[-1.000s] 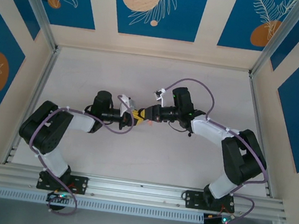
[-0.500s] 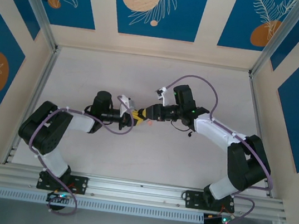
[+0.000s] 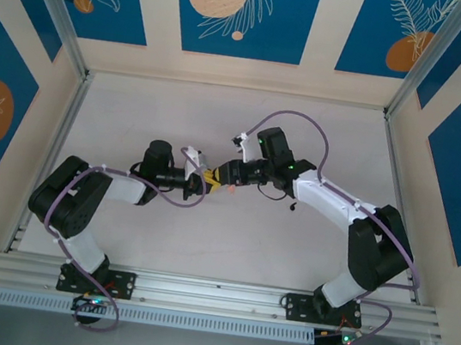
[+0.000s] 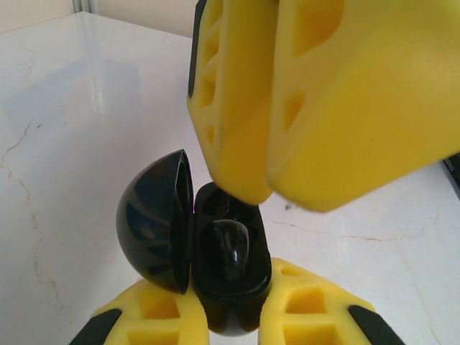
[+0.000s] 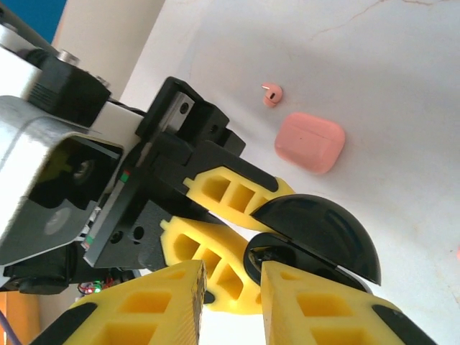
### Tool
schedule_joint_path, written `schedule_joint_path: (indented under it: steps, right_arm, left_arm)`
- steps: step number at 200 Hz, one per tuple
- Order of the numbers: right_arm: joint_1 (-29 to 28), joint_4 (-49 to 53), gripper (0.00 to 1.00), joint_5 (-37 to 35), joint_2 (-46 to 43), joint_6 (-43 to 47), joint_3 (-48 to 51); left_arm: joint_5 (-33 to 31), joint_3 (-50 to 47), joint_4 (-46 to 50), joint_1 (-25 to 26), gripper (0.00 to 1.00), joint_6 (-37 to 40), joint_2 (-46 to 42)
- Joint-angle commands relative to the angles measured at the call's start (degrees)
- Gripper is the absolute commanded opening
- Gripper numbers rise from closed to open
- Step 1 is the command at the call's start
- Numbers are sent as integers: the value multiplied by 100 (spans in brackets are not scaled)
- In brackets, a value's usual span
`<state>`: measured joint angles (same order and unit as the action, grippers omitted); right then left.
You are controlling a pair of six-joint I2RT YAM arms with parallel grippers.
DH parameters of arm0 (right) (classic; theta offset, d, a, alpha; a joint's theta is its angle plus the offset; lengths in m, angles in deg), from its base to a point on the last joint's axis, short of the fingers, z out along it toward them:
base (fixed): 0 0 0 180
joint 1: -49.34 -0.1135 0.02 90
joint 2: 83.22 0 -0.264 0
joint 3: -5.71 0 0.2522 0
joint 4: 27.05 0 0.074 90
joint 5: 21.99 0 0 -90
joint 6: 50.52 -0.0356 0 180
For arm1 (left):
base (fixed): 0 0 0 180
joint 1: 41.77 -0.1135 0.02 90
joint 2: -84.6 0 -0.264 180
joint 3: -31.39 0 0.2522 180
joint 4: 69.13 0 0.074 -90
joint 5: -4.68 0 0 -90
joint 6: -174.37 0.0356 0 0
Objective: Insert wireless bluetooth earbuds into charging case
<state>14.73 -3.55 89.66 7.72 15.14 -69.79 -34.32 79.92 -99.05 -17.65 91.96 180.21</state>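
Clamping the round black plastic charging case (image 4: 154, 230), lid open toward 9 o'clock with a small glossy black earbud (image 4: 226, 248) seated inside, the left gripper (image 4: 230, 320) faced the right gripper (image 4: 251, 188), whose near-touching yellow fingers (image 4: 338, 108) hung at its 12 o'clock, whether pinching anything I could not tell.

the charging case (image 4: 215, 266) sits between the left gripper (image 4: 230, 310) fingers, an earbud (image 4: 226, 248) in it, the right gripper (image 4: 269, 190) just above. beyond them a closed case (image 5: 310, 142) lies on the table (image 5: 402, 86), a loose earbud (image 5: 272, 94) just beside it.

Left claw (image 3: 208, 181), right claw (image 3: 221, 177) tip-to-tip
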Motion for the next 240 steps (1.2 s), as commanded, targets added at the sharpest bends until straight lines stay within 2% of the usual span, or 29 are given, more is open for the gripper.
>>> schedule_joint_path:
  steps: [1,30,93,139,165,178,209,240]
  right_arm:
    - [-76,277,29,-199,104,209,-206]
    - [-136,345,28,-316,168,272,-267]
    - [-213,620,18,-577,254,359,-400]
    - [-192,935,20,-635,-12,470,-492]
    - [125,1404,23,-609,-362,490,-568]
    - [380,1970,26,-613,-445,580,-772]
    - [901,3208,29,-1418,-421,952,-1128]
    - [1569,3721,31,-1565,-247,1081,-1176]
  left_arm:
    - [171,-52,-79,-35,7,67,-138]
    - [181,-53,-88,-37,7,67,-142]
    - [164,-66,-56,-43,7,76,-177]
    - [98,-102,15,-48,7,144,-197]
    - [55,-148,83,-45,6,179,-258]
    - [12,-163,133,-45,7,227,-307]
    - [-18,-157,189,-45,7,248,-351]
    - [-42,-161,244,-39,6,272,-389]
